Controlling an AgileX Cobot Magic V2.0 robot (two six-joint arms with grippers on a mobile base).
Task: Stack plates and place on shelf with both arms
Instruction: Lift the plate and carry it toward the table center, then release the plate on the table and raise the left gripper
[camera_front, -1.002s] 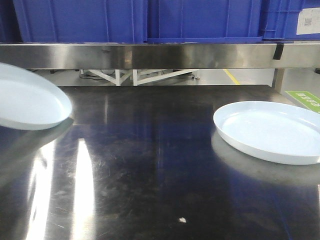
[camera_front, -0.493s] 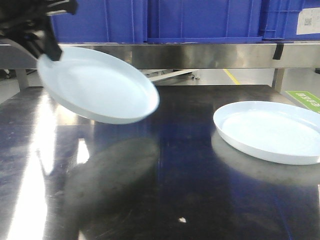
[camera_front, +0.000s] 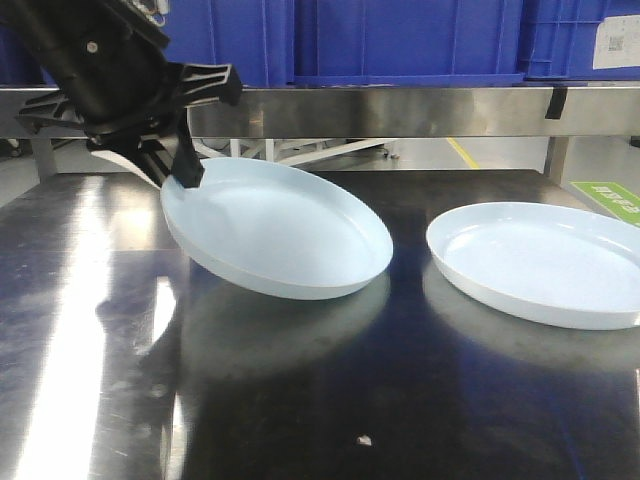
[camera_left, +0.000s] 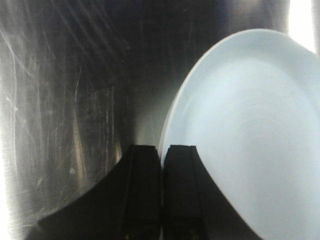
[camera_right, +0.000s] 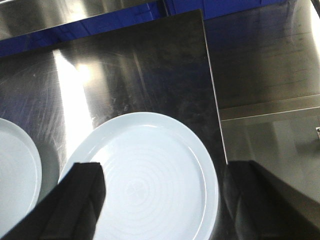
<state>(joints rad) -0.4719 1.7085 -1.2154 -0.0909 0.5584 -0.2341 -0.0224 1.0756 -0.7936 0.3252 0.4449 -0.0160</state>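
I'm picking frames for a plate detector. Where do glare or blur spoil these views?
Front view: white glare streaks on the steel table at left; held plate sharp. Left wrist view: blown-out patch top right, jaws a black silhouette. Right wrist view: glare streak beside the resting plate; jaws dark and soft-edged.

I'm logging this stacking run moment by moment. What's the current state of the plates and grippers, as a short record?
carried plate: tilted, off to the left of the other plate, apart from it
resting plate: flat on the table, right side
left gripper: shut on the carried plate's rim
right gripper: open, over the resting plate
stacked: not yet
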